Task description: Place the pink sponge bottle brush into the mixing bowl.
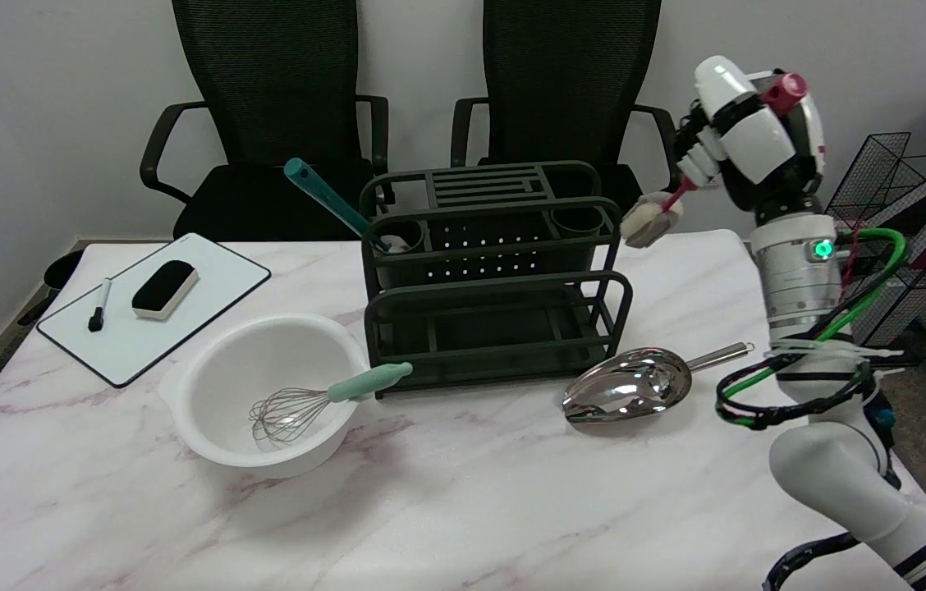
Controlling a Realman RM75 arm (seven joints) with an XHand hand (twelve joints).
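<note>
The robot's white right arm rises steeply from the lower right, its forearm near upright above the right end of the marble-patterned worktop [463,509]. At the top, the black-and-white right hand [738,135] is clenched around the pink handle of the pink sponge bottle brush [653,218], with the back of the hand turned toward the camera. The handle's pink end cap pokes out above the hand, and the shaft slants down and to the left from the fingers. The brush's pale sponge head hangs in the air just beside the upper right corner of the dark green slatted dish rack [496,271], clear of the worktop.

The white round mixing bowl [266,394] sits well apart from the brush, on the worktop left of the rack's front. A wire whisk with a mint green handle [323,402] lies in it, handle resting on the rim. A shiny metal scoop [635,386] lies on the worktop below the raised hand.
</note>
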